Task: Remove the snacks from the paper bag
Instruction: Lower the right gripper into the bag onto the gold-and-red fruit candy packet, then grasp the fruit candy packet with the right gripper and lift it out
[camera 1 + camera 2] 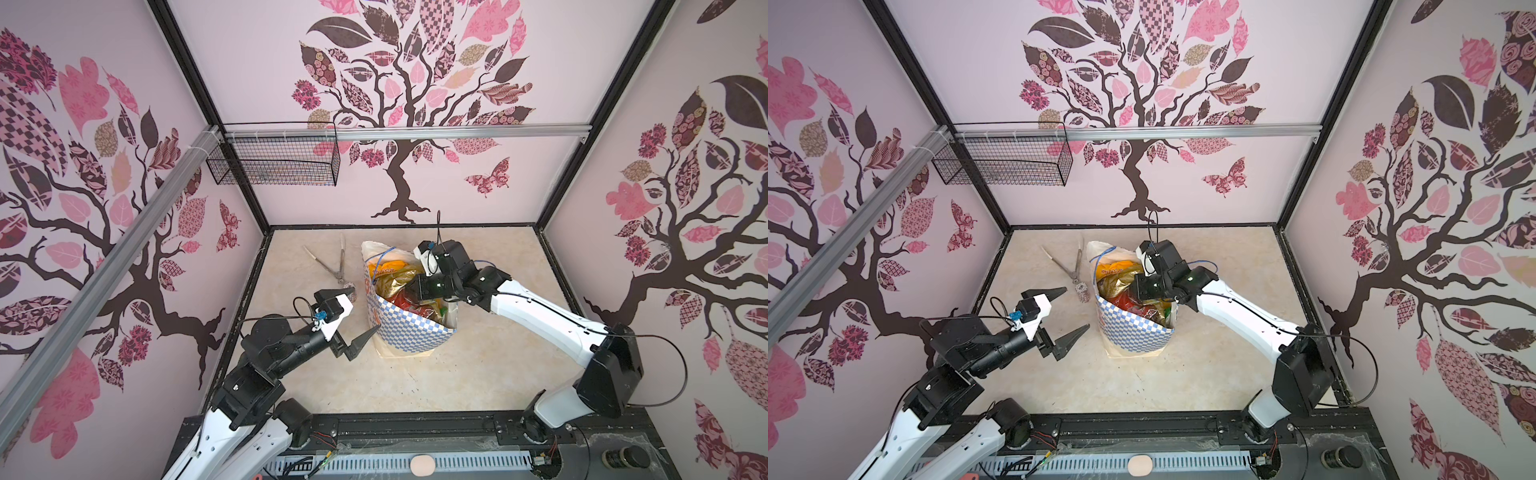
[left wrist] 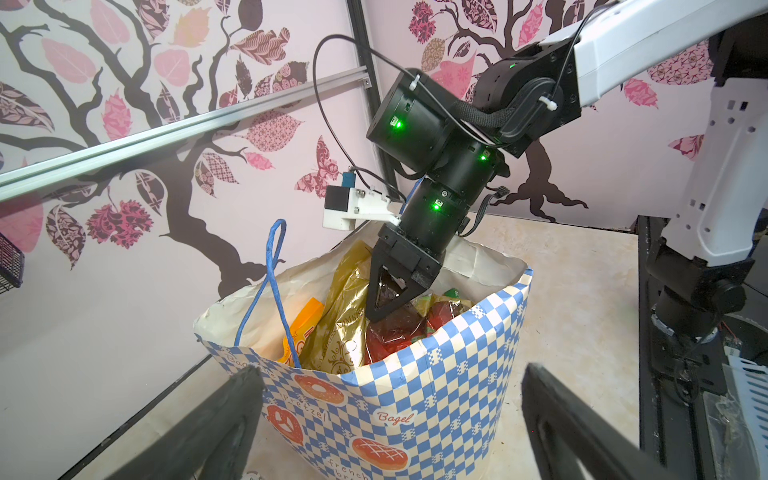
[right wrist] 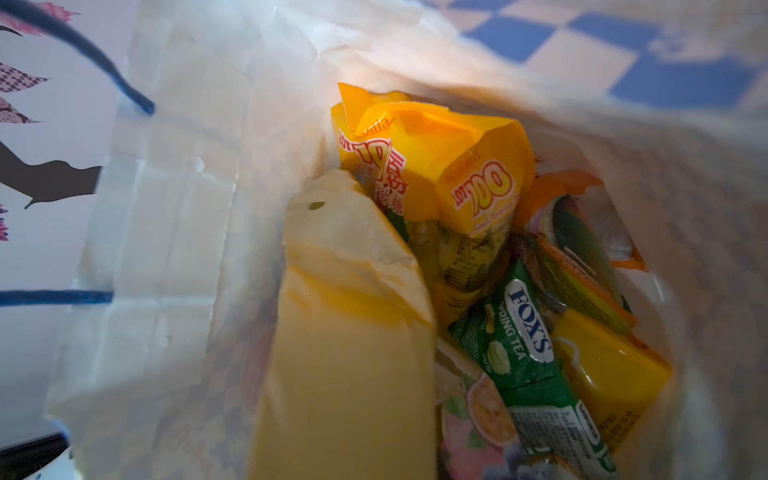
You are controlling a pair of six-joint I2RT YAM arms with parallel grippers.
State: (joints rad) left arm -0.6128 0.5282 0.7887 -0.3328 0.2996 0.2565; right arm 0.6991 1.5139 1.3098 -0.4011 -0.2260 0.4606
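The blue-and-white checked paper bag (image 1: 415, 336) (image 1: 1133, 336) (image 2: 415, 395) stands upright mid-table, mouth open. Inside it lie several snacks: a yellow-orange packet (image 1: 388, 266) (image 3: 436, 166), a gold-red packet (image 2: 345, 311) (image 3: 345, 332), a green packet (image 3: 523, 345) and an orange one (image 3: 582, 232). My right gripper (image 2: 378, 311) (image 1: 405, 293) reaches down into the bag's mouth, its fingers pinched together on the top of the gold-red packet. The right wrist view shows several packets inside the bag, but not the jaws. My left gripper (image 1: 1075, 309) (image 2: 390, 374) hovers wide open just left of the bag, holding nothing.
Metal tongs (image 1: 332, 262) (image 1: 1067, 262) lie on the table behind and left of the bag, with a small patterned cup (image 1: 1081, 293) at their near end. A black wire basket (image 1: 274, 158) hangs on the back-left rail. One blue cord handle (image 2: 272, 282) sticks up from the bag.
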